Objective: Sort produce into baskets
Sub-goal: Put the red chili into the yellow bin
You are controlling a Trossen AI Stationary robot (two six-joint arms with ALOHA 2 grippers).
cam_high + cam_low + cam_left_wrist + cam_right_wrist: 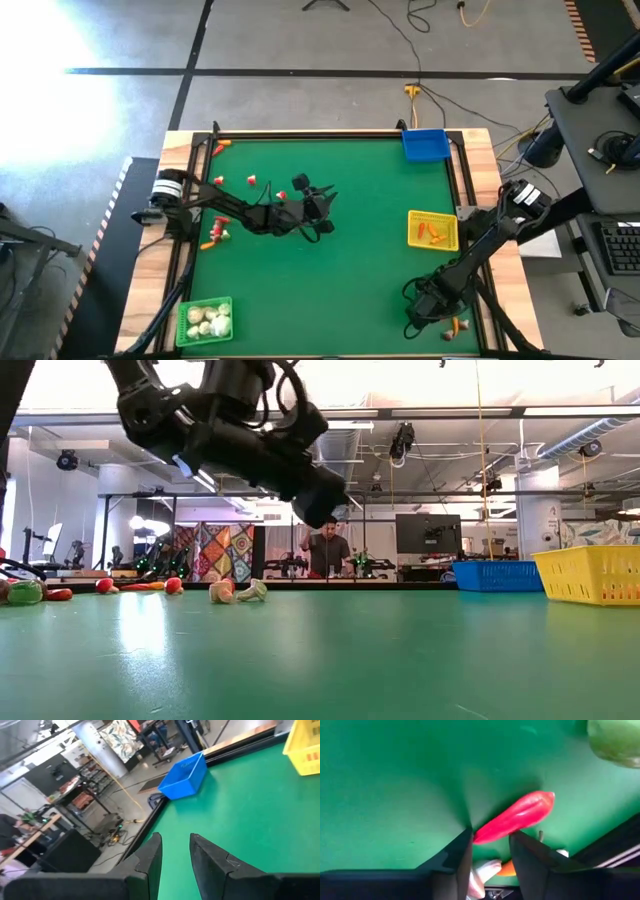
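While right gripper (490, 851) closes on red chili (515, 817) at bench corner, seemingly to lift it for basket, left gripper (175, 855) hovers mid-bench, fingers slightly parted, empty.

Strong glare washes floor (60, 70) beyond left claw (318, 192), upper corner blown white. Table (350, 280) evenly lit, colours clear. Level view: bright ceiling backlights arm, turning it near silhouette; soft sheen on mat under it. Right claw (490, 851) close-up dim, soft shadow spreading ahead of fingers; red piece (515, 816) blurred, green lump (615, 740) beyond it blurrier.
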